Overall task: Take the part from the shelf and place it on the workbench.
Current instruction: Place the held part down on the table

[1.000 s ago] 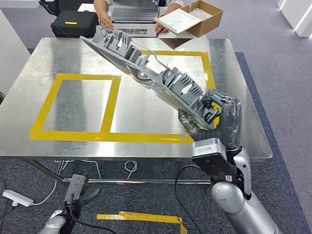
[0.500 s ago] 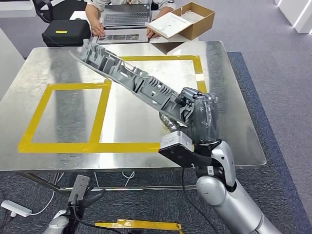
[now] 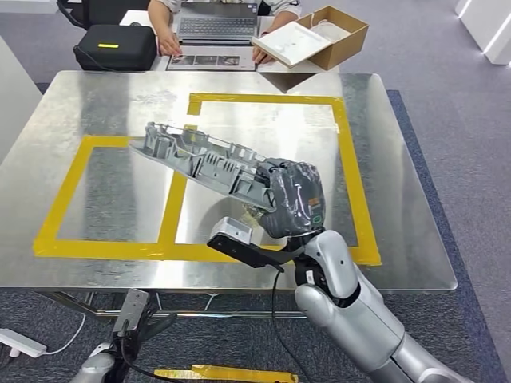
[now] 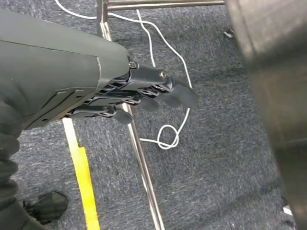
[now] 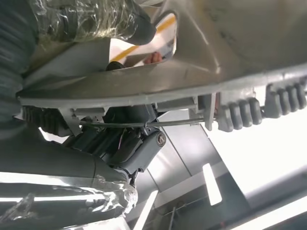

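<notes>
One hand does the holding: the right hand point(image 3: 293, 198), wrapped in clear film, grips the near end of the long grey part point(image 3: 202, 159), its fingers curled round that end. In the right wrist view the thumb point(image 5: 90, 19) lies on one face of the part point(image 5: 203, 67) and the dark fingers point(image 5: 126, 139) close on the ribbed side opposite. From the hand the part reaches out to the robot's left and away from it, above the workbench point(image 3: 398, 239). Its far end hangs past the yellow tape point(image 3: 175, 195) that divides the two marked rectangles. Whether the part touches the metal top or is held just clear of it is hard to judge from the head view; it looks slightly tilted, the far end higher.

The silver right arm point(image 3: 355, 307) comes up from below the near edge of the workbench, a black cable looping beside it.

The left hand point(image 4: 145, 93) hangs low beside the table, its dark fingers straight, slightly apart and holding nothing. In the head view it shows at the lower edge point(image 3: 136, 319), below the table edge. Beneath it lie grey carpet, a metal table leg point(image 4: 143, 167), a strip of yellow floor tape point(image 4: 85, 182) and a looped white cable point(image 4: 168, 139).

At the far side of the workbench a person's hands point(image 3: 168, 44) rest by a laptop point(image 3: 218, 28). Near them sit a black case point(image 3: 114, 46) and an open cardboard box point(image 3: 334, 33) with a white tray point(image 3: 295, 41) leaning on it.
</notes>
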Controlling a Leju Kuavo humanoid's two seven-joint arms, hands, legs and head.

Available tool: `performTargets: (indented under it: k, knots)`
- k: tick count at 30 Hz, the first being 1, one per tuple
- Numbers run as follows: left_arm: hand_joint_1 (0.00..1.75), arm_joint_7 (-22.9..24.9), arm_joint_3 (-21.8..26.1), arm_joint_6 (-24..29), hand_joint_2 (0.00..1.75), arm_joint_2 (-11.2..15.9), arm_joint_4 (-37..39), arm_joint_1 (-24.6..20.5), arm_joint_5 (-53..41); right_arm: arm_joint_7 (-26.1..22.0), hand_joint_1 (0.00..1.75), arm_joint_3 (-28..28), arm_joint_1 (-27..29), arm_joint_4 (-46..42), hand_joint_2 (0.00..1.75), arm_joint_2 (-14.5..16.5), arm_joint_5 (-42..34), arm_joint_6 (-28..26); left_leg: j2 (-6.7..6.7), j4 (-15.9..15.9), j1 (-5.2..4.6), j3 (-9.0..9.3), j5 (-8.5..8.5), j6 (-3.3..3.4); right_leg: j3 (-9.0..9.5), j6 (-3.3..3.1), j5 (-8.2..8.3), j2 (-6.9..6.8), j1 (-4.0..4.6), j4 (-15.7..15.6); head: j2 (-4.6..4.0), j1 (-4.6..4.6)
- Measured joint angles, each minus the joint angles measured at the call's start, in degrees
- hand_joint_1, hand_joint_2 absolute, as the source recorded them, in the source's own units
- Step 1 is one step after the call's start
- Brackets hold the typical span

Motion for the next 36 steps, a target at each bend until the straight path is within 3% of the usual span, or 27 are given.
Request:
performTargets:
  k: [2,4,7,9,12,14,15,16,17,19,20,24,26,28,29,30,31,33,34,36]
  knots:
    - [0.0,0.02,-0.5,-0.13,1.75,0.02,0.0,0.11,0.22,1.18,1.75,1.29,-0.79,2.53,1.75,0.45,2.08,1.09,-0.21,0.01,-0.07,0.45,-0.32,-0.21,2.51,-0.54,4.74,-0.06,0.11,-7.32,-0.01,0.0]
    - [0.0,0.02,-0.76,-0.23,1.75,0.04,0.0,0.18,0.43,1.68,1.75,2.41,-1.58,4.51,1.75,0.97,3.09,1.68,-0.34,0.09,-0.26,0.51,-0.53,-0.67,5.25,-0.99,7.03,-0.15,0.27,-13.42,-0.01,-0.06]
    - [0.0,0.08,-0.91,-0.37,1.75,0.13,0.0,-0.01,0.56,2.04,1.75,3.68,-2.39,6.6,1.75,1.72,3.79,2.28,-0.38,-0.08,-0.25,0.41,-0.53,-1.62,6.1,-1.51,7.06,-0.03,0.33,-14.84,-0.01,-0.1]
    - [0.0,0.17,-1.13,-0.42,1.75,0.2,-0.01,-0.24,0.65,2.54,1.75,4.32,-2.93,7.95,1.75,2.3,4.52,2.82,-0.15,1.18,-0.16,0.01,-1.51,-2.33,6.59,-2.04,7.2,-0.01,0.07,-15.32,-0.01,-0.25]
    - [0.0,0.21,-1.64,-0.49,1.75,0.31,0.0,-0.39,1.03,3.91,1.75,5.43,-3.6,10.31,1.75,3.24,5.91,3.61,0.09,10.3,0.08,-4.27,-5.95,-3.18,7.15,-2.61,7.08,-0.02,-0.07,-15.57,0.0,-0.47]
    - [0.0,0.22,-1.86,-0.5,1.75,0.36,0.0,-0.39,1.37,5.05,1.75,6.13,-3.66,12.16,1.75,3.77,6.69,3.73,0.12,15.05,0.2,-6.95,-6.94,-3.47,7.33,-2.65,6.9,0.03,-0.06,-15.54,-0.01,-0.46]
    - [0.0,0.22,-1.92,-0.5,1.75,0.39,-0.01,-0.39,1.53,5.58,1.75,6.4,-3.66,13.09,1.75,4.01,7.03,3.71,0.15,14.54,0.24,-6.92,-5.83,-3.51,7.46,-2.6,6.79,0.08,-0.07,-15.51,-0.01,-0.47]
    - [0.0,0.22,-1.96,-0.47,1.75,0.45,-0.01,-0.4,1.7,6.09,1.75,6.59,-3.68,13.93,1.75,4.25,7.33,3.65,0.19,12.04,0.27,-5.85,-3.88,-3.49,7.64,-2.49,6.65,0.13,-0.08,-15.47,-0.01,-0.47]
    - [0.0,0.22,-2.01,-0.43,1.75,0.52,-0.01,-0.4,1.86,6.57,1.75,6.75,-3.73,14.72,1.75,4.47,7.63,3.59,0.23,8.35,0.32,-4.14,-1.7,-3.43,7.83,-2.33,6.47,0.17,-0.07,-15.43,0.0,-0.46]
    - [0.0,0.21,-2.14,-0.35,1.75,0.64,-0.01,-0.45,2.1,7.22,1.75,7.01,-4.0,16.04,1.75,4.8,8.18,3.49,0.29,2.09,0.23,-1.07,0.48,-3.07,7.93,-1.83,6.11,0.28,0.17,-15.18,-0.01,-0.44]
    - [0.0,0.19,-2.19,-0.33,1.75,0.66,-0.01,-0.47,2.19,7.42,1.75,7.16,-4.15,16.65,1.75,4.89,8.37,3.46,0.3,0.63,0.13,-0.37,0.56,-2.77,7.89,-1.56,6.0,0.31,0.27,-15.11,-0.01,-0.42]
    - [0.0,0.1,-2.31,-0.32,1.75,0.61,-0.07,-0.54,2.25,7.74,1.75,7.67,-4.58,18.4,1.75,5.08,8.54,3.43,0.33,-0.06,0.02,0.06,0.17,-1.2,7.37,-0.45,5.04,0.14,0.16,-14.18,0.0,-0.3]
    - [0.0,0.02,-2.33,-0.31,1.75,0.59,-0.13,-0.64,2.25,7.78,1.75,7.88,-4.88,18.95,1.75,5.12,8.56,3.41,0.38,-0.21,0.12,0.28,0.16,-0.57,4.7,-0.03,2.34,0.05,0.09,-9.01,-0.01,-0.1]
    - [0.0,-0.02,-2.33,-0.31,1.75,0.61,-0.13,-0.69,2.27,7.75,1.75,8.1,-4.95,19.63,1.75,5.13,8.61,3.45,0.39,-0.18,0.04,0.31,0.07,-0.27,0.8,0.12,-0.43,0.02,0.07,-1.62,-0.01,-0.01]
    - [0.0,-0.02,-2.33,-0.31,1.75,0.62,-0.13,-0.68,2.31,7.7,1.75,8.23,-4.9,20.01,1.75,5.13,8.65,3.49,0.38,-0.17,0.0,0.35,0.02,-0.21,-0.49,0.12,-0.67,0.02,0.08,0.48,-0.01,-0.02]
    - [0.0,-0.02,-2.33,-0.31,1.75,0.62,-0.13,-0.66,2.38,7.59,1.75,8.39,-4.86,20.35,1.75,5.13,8.68,3.54,0.35,-0.16,-0.04,0.43,-0.04,-0.18,-0.85,0.05,0.13,0.02,0.08,0.59,-0.01,-0.01]
    - [0.0,-0.02,-2.33,-0.31,1.75,0.62,-0.13,-0.64,2.46,7.45,1.75,8.55,-4.87,20.64,1.75,5.13,8.71,3.61,0.31,-0.15,-0.07,0.55,-0.11,-0.19,-0.08,-0.11,1.88,0.02,0.09,-1.54,-0.01,-0.02]
    - [0.0,-0.02,-2.33,-0.31,1.75,0.61,-0.13,-0.63,2.65,7.14,1.75,8.87,-5.08,21.05,1.75,5.14,8.73,3.85,0.22,-0.12,-0.18,0.79,-0.32,-0.43,3.47,-0.61,5.7,-0.06,0.19,-9.16,-0.01,-0.02]
    - [0.0,-0.02,-2.32,-0.31,1.75,0.62,-0.13,-0.62,2.72,7.01,1.75,9.0,-5.24,21.22,1.75,5.18,8.74,4.08,0.19,-0.07,-0.27,0.82,-0.42,-0.66,5.07,-0.85,6.71,-0.09,0.24,-12.29,-0.01,-0.04]
    - [0.0,-0.02,-2.32,-0.29,1.75,0.67,-0.13,-0.58,2.79,6.86,1.75,9.24,-5.42,21.53,1.75,5.32,8.72,4.44,0.19,-0.08,-0.42,0.77,-0.45,-1.21,6.42,-1.22,6.85,-0.04,0.4,-14.66,-0.01,-0.1]
